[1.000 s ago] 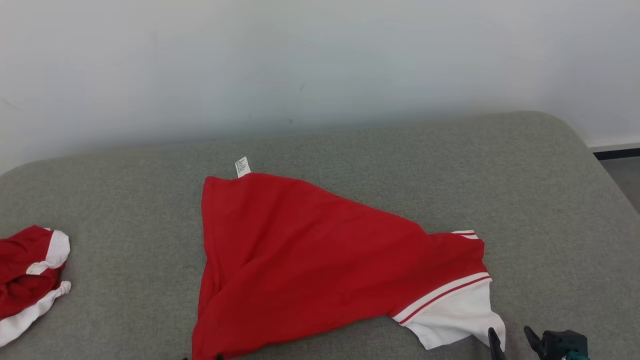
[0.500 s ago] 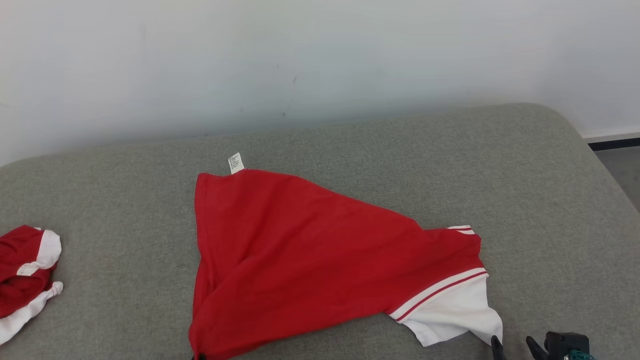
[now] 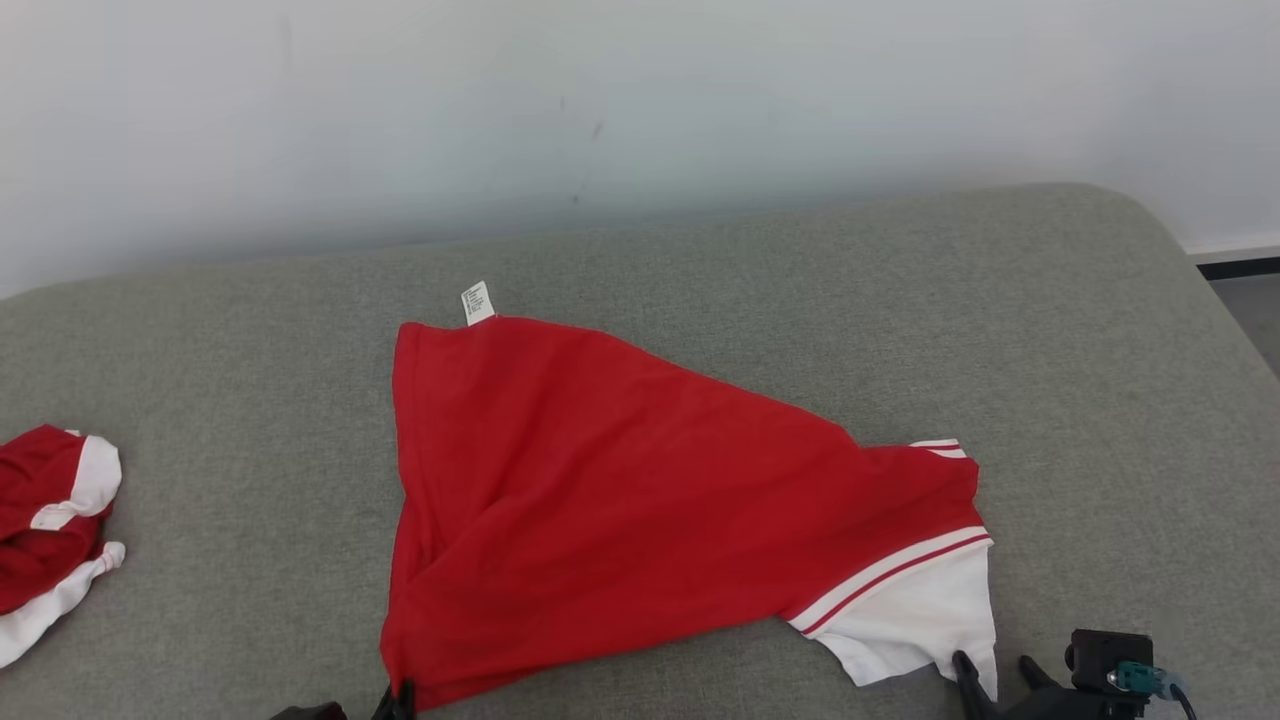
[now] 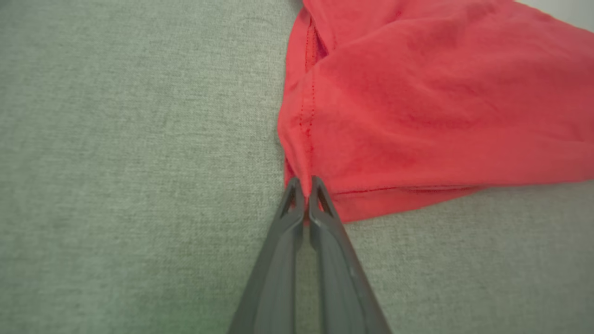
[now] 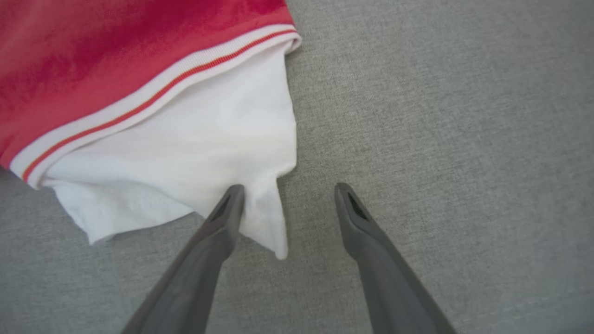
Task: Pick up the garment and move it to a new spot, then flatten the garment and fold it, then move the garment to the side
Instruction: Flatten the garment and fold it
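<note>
Plain indoor room, kind uncertain: bare test space or simple bedroom. Main furniture: padded surface (image 3: 200,330) in grey woven fabric, rounded far corner, mattress-like, set along wall (image 3: 640,100). That wall flat off-white, few small dark scuffs. At far right, dark skirting strip (image 3: 1235,267) along wall foot, grey floor (image 3: 1258,315) below. Red-and-white garment (image 3: 600,500) spread on fabric; second red-and-white bundle (image 3: 50,520) near left edge. Even, soft lighting.
</note>
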Robot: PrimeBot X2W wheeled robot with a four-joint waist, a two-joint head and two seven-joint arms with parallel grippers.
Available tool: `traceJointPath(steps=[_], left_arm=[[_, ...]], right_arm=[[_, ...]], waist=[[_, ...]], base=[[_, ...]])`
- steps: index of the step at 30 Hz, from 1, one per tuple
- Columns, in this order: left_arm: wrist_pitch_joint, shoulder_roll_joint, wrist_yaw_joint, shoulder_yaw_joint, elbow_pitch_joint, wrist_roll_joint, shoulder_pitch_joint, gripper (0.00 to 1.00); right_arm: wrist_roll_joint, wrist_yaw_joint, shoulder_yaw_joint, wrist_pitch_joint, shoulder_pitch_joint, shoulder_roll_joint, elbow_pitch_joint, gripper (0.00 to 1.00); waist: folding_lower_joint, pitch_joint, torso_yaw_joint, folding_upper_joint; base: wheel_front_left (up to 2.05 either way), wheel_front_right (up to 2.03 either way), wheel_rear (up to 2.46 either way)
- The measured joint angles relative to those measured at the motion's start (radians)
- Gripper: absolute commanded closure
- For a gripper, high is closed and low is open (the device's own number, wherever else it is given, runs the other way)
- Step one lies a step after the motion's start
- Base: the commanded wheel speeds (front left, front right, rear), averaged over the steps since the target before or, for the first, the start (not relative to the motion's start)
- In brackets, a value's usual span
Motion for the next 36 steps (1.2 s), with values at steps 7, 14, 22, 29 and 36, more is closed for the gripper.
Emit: traceJointPath(steps=[7, 14, 22, 29, 36], left_arm=[[-0.014, 0.002, -0.004, -0.003, 0.017, -0.005, -0.017, 1.0], [-0.024, 0.002, -0.008, 0.001, 0.033, -0.023, -0.019, 1.0], [-0.036, -0.002, -0.023, 0.033, -0.083, -0.059, -0.044, 1.0], [-0.023, -0.005, -0.057, 0.036, -0.216, -0.116, -0.081, 1.0], [0.124, 0.011, -0.093, 0.023, -0.339, -0.252, -0.213, 1.0]], right_arm=[[0.054, 0.0, 0.05, -0.027, -0.013, -0.012, 0.038, 1.0], [0.096, 0.0, 0.074, -0.062, -0.014, -0.019, 0.03, 1.0], [0.147, 0.0, 0.081, -0.103, -0.027, -0.041, -0.132, 1.0], [0.171, 0.0, 0.083, -0.105, -0.034, -0.055, -0.309, 1.0], [0.228, 0.0, 0.087, -0.053, -0.126, -0.077, -0.453, 1.0]], waist=[[0.0, 0.011, 0.008, 0.0], [0.0, -0.003, -0.002, 0.0], [0.0, -0.032, -0.007, 0.0], [-0.0001, -0.048, -0.003, -0.0001], [-0.0001, -0.025, -0.001, 0.0]], base=[[0.0, 0.0, 0.0], [0.0, 0.0, 0.0], [0.0, 0.0, 0.0], [0.0, 0.0, 0.0], [0.0, 0.0, 0.0]])
